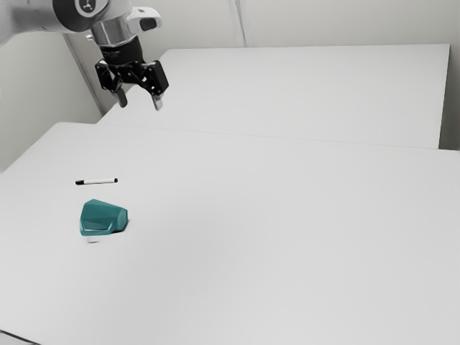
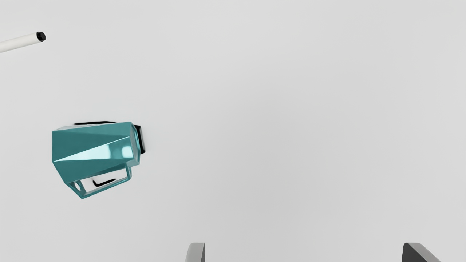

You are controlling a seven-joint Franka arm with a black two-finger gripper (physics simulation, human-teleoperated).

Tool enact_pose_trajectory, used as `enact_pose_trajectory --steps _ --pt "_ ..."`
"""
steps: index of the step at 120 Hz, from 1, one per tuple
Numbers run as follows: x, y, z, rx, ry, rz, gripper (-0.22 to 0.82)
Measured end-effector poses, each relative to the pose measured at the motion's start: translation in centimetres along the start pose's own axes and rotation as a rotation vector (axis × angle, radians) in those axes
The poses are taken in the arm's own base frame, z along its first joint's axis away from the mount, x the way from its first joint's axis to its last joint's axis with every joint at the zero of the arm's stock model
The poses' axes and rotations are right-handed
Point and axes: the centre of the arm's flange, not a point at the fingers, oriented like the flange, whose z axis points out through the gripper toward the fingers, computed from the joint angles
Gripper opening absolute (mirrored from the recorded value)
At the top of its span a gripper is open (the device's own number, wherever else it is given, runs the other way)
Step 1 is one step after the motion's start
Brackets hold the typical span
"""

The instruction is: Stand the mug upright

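Held the gripper (image 1: 140, 103) open well above the table (image 1: 273, 237), in the upper part of the exterior view, with the arm (image 1: 43, 16) reaching in from that view's upper left. Saw both fingers (image 2: 196, 254) spread wide apart in the wrist view, well clear of the mug (image 1: 103, 218). Found the mug tipped over on the table, toward the exterior view's left, lying on its side and apart from the gripper. Made out its teal, faceted body, with the narrower end toward the exterior view's right and the wider end toward the left. Noticed the handle (image 2: 106, 188) in the wrist view, jutting from the side away from the pen (image 1: 98, 181). Saw the pen lying flat near the mug, not touching it, farther back in the exterior view. Noted its white barrel, with black at both ends and the longer black part toward the exterior view's left.
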Motion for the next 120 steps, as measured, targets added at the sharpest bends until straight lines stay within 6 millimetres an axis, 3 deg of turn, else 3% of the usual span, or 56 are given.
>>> enact_pose_trajectory --steps 73,104,120 --pt "-1.6 -0.6 -0.1 -0.002 -0.019 0.0 0.59" --pt "-1.6 -4.2 0.3 -0.038 -0.032 -0.038 0.59" --pt "-1.9 -7.3 2.5 -0.106 -0.037 -0.068 0.59"
